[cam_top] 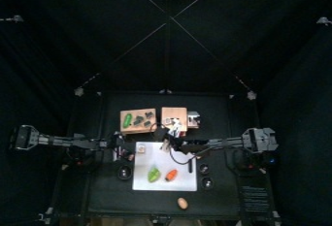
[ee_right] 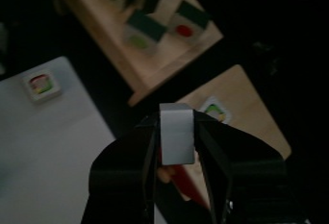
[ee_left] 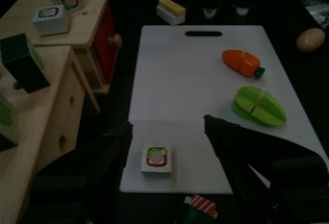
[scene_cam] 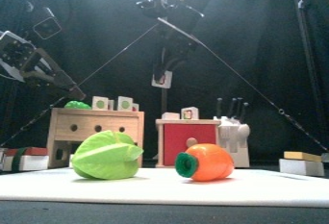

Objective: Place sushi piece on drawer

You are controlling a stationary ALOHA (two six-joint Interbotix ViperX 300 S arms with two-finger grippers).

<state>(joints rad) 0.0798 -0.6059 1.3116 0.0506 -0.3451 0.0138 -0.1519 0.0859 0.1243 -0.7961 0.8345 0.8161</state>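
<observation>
My right gripper (ee_right: 178, 136) is shut on a white sushi piece (ee_right: 178, 132) and holds it in the air above the two wooden drawer units. In the front view the right gripper (scene_cam: 162, 77) hangs high over the red-fronted drawer unit (scene_cam: 189, 139). In the top view it (cam_top: 174, 133) is at that unit's (cam_top: 177, 119) front edge. Several sushi pieces (ee_right: 157, 21) stand on the drawer tops. My left gripper (ee_left: 170, 127) is open, with another sushi piece (ee_left: 157, 160) on the white cutting board (ee_left: 193, 84) well below its jaws, not gripped.
A green lettuce (scene_cam: 106, 157) and an orange carrot (scene_cam: 206, 162) lie on the board. A yellow sushi piece (ee_left: 171, 11) and a knife block (scene_cam: 233, 132) stand beyond the board's far end. An egg (cam_top: 183, 203) lies near the table's front edge.
</observation>
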